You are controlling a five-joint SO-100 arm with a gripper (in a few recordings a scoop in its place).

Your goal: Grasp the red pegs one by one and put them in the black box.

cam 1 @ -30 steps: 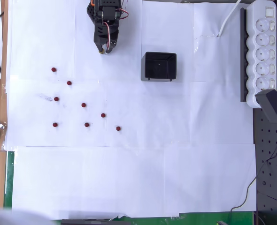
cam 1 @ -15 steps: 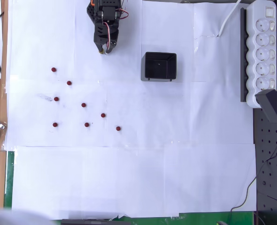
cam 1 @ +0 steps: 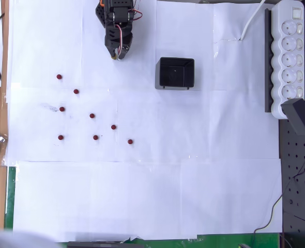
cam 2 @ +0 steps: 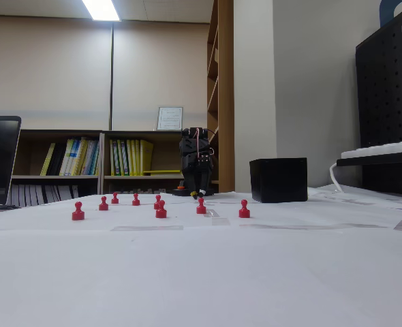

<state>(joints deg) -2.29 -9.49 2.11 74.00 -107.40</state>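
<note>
In the overhead view, red pegs [cam 1: 92, 115] lie lower left of the black box [cam 1: 175, 73].

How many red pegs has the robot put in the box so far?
None yet, it seems. In the overhead view the black box looks empty, and all eight red pegs sit loose on the white paper. The hand hangs near the top edge, away from the pegs, carrying nothing I can see. All eight are left to move.

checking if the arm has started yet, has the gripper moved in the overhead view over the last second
Yes, slightly. In the overhead view the gripper has shifted a little right, toward the black box, which has stayed put. The red pegs are untouched.
</note>
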